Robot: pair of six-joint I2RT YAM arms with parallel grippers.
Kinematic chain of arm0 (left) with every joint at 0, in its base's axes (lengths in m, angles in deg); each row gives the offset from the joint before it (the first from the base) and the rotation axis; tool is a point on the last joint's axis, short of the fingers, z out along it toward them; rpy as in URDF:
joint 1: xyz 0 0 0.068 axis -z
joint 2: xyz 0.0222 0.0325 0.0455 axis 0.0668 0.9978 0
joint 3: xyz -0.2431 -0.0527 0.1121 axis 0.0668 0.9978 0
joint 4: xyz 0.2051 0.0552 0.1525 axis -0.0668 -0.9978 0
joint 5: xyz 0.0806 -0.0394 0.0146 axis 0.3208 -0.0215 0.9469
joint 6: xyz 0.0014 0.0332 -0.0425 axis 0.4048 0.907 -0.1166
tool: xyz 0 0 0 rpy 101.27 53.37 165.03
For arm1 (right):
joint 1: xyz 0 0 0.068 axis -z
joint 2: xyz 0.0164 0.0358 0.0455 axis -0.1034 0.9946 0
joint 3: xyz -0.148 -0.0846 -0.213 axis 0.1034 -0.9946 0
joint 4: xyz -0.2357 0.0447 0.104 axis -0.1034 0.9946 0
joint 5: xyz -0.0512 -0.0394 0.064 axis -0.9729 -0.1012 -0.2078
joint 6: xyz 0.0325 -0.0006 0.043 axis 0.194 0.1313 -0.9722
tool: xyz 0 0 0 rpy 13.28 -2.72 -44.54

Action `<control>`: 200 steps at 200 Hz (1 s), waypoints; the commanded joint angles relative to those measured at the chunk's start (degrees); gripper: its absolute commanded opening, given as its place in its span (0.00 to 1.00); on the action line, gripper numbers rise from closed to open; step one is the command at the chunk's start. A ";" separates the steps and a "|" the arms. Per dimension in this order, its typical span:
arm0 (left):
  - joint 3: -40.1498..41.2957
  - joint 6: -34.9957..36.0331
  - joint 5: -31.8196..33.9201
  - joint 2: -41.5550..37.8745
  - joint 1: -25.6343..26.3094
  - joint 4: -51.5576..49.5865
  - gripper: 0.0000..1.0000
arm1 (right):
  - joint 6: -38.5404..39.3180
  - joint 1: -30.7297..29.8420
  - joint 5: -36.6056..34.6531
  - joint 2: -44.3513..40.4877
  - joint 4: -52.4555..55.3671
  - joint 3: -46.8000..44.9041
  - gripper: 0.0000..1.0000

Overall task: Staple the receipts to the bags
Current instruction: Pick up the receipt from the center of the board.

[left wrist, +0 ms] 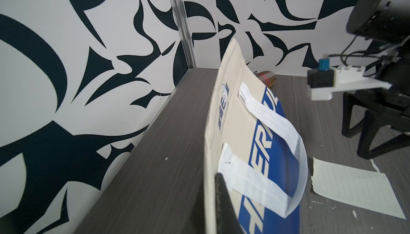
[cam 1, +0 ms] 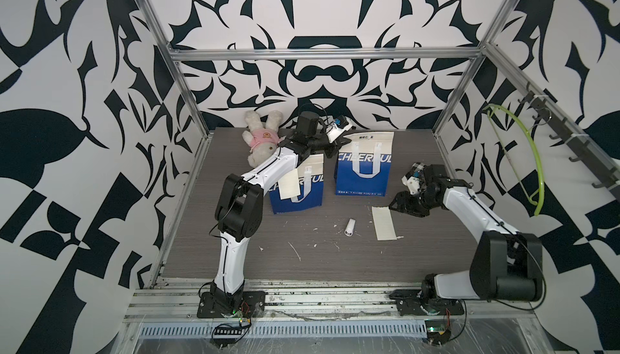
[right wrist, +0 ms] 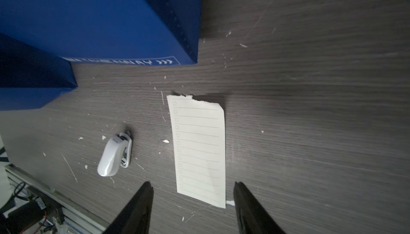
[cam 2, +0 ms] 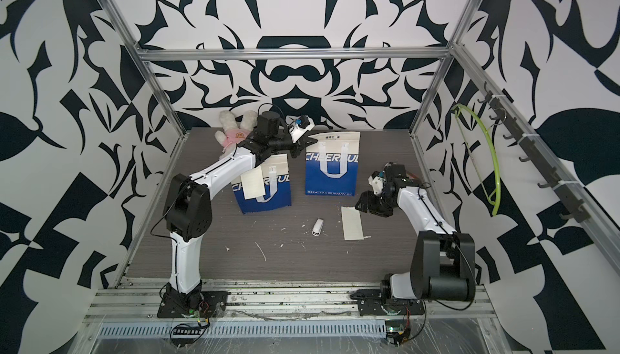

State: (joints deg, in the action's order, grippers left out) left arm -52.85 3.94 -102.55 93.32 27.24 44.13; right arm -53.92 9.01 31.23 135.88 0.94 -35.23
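Your left gripper [cam 1: 335, 149] is pinched shut on the top rim of the far bag [cam 1: 364, 171], which stands beyond the stapler [cam 1: 350, 227] — also beyond the stapler, nearer your left arm, the near bag [cam 1: 297, 198] carries the hanging receipt [cam 1: 290, 184] on its front face. Your right gripper [right wrist: 193, 183] hangs partly open and empty over the loose receipt [right wrist: 199, 148], fingers either side of the slip's end — that slip lies flat on the table [cam 1: 302, 261], just beside the stapler on your right arm's side.
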 commanded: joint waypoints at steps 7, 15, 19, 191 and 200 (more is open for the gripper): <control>1.14 0.53 -0.38 -1.63 -0.13 -0.78 0.00 | 10.66 -2.13 -0.46 4.59 0.62 5.67 0.58; 1.18 0.55 -0.54 -1.74 -0.13 -0.94 0.00 | 13.21 -2.12 -0.26 5.67 1.31 6.09 0.58; 1.29 0.73 -0.56 -1.89 -0.13 -0.97 0.00 | 14.46 -2.12 -0.23 5.86 1.42 6.17 0.59; 1.90 3.62 5.37 -3.14 -0.10 -2.28 0.00 | 46.02 -2.20 -1.20 7.96 -13.47 -3.64 0.57; 1.86 3.29 5.58 -3.06 -0.09 -1.58 0.00 | 45.55 -2.24 -1.75 8.17 -15.05 -3.75 0.57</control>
State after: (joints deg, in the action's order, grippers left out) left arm -52.11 6.81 -99.60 92.07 27.26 43.06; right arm -10.03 6.60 30.95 144.12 -8.92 -38.88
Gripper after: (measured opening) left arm 0.059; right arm 0.572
